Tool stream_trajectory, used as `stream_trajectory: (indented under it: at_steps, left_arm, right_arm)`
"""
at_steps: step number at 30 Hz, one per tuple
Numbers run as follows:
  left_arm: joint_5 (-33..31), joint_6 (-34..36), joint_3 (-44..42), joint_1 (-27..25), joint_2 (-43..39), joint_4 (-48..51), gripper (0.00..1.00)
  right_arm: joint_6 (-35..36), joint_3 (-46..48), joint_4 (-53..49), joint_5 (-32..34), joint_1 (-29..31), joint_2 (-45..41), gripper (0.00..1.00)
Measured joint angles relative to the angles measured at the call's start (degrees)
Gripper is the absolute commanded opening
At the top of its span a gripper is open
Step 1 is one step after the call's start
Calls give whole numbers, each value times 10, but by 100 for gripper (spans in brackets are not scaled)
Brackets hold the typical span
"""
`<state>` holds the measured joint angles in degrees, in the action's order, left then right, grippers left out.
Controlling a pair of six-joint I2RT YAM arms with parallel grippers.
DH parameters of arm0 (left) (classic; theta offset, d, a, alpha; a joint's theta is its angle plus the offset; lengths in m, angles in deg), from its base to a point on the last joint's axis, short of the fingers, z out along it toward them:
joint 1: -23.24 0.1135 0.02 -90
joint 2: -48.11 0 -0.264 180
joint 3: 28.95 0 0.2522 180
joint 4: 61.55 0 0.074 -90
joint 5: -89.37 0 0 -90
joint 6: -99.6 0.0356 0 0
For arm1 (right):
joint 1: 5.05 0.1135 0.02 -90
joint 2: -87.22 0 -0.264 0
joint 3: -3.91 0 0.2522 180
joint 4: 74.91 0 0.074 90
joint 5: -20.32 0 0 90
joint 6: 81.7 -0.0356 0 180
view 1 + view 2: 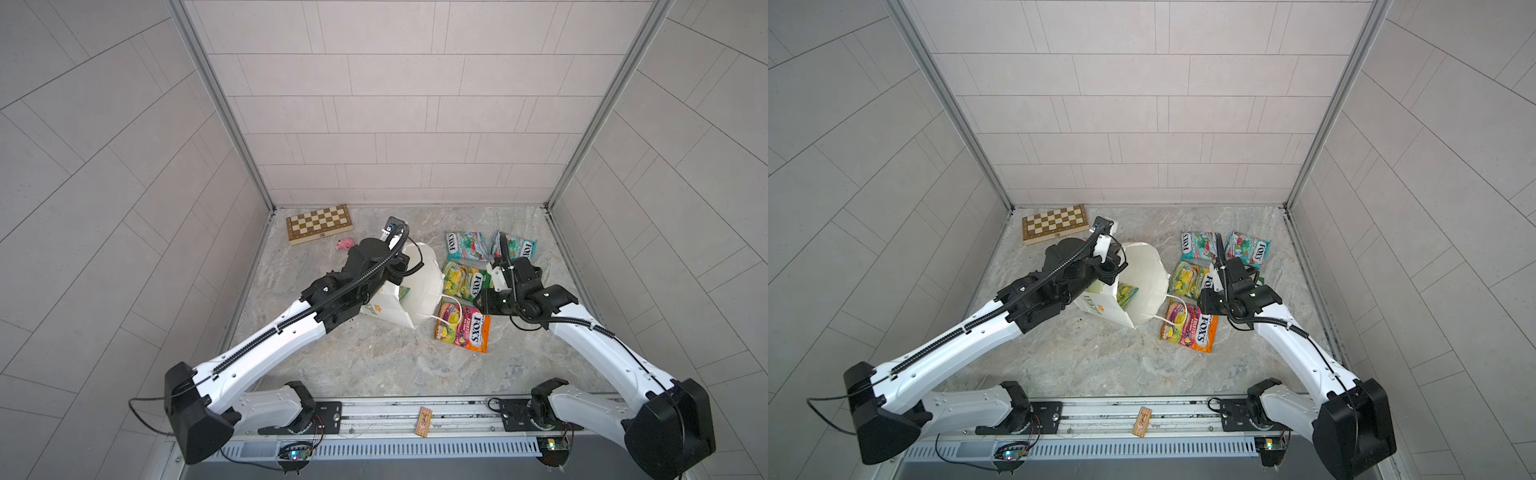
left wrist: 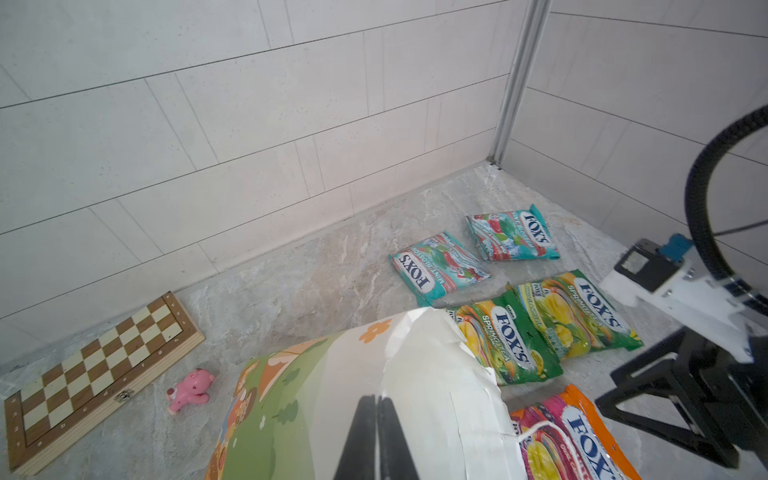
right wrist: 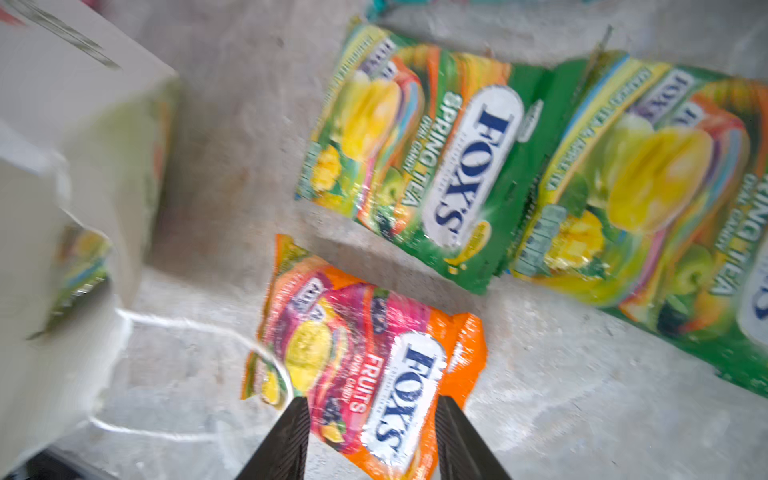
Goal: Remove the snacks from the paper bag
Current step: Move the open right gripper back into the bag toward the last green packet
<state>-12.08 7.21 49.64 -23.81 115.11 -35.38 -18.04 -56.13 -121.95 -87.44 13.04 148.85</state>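
Orange-red packet [image 3: 357,353] — below right gripper [image 3: 374,401], fingers [image 3: 286,440] parted | left gripper [image 2: 376,401] clenched on paper bag [image 2: 436,374]

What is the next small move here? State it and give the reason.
Probably swing the right gripper, which is open and empty above the orange packet, over to the mouth of the paper bag. One green packet lies inside, not yet taken out. The left gripper is shut on the bag's rim, holding the mouth open.
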Motion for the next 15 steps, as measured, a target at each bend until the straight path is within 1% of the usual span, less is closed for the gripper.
stream_trajectory:
  at_steps: [4, 7, 11, 15]
  left_arm:
    - [42, 11, -19, 0, -22, 5, 0]
    - [53, 14, -39, 0, -28, 0, 0]
    - [58, 14, -60, 0, -27, -4, 0]
    - [58, 7, -61, 0, -20, -16, 0]
  right_arm:
    - [-24, 5, 67, -71, 15, -28, 50]
    - [-48, 8, 116, -116, 42, -29, 50]
    - [-72, 8, 170, -150, 98, -14, 50]
    - [-90, 8, 214, -164, 149, 16, 48]
